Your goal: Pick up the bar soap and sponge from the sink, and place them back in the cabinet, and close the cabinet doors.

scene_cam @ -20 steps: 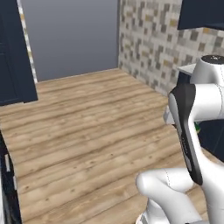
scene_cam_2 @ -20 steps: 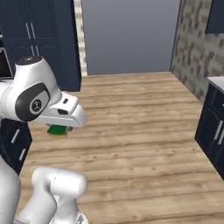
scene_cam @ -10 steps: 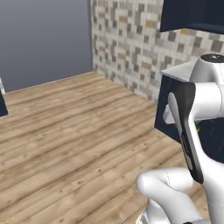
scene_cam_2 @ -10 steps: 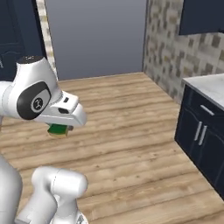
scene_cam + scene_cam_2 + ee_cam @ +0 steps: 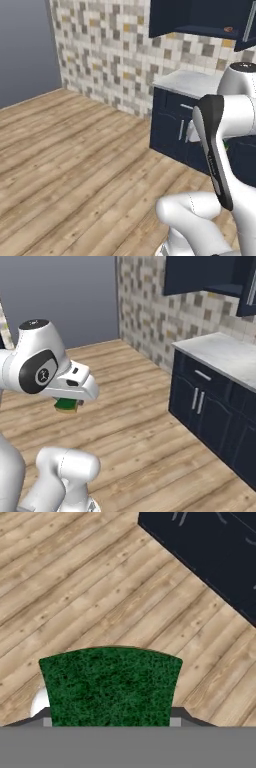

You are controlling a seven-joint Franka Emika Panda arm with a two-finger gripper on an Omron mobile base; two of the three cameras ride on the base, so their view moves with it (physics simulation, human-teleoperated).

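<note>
Wooden floor (image 5: 75, 165) spreads before the navy base cabinets (image 5: 175, 130); above, the cabinet (image 5: 200, 17) shows bar soap (image 5: 228, 29) on its shelf. From the right, my pincer (image 5: 68, 405) is closed on the sponge (image 5: 67, 404). Hand view: sponge (image 5: 110, 684) above floorboards.

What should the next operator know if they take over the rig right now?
Gripper: shut on the sponge, carried above the wood floor.
Cabinet: up on the wall above the counter, open, with a small orange-red item on its shelf, likely the bar soap.
Done: sponge picked up.
Left: reach the cabinet, shelve the sponge, confirm the soap, close the doors.
</note>
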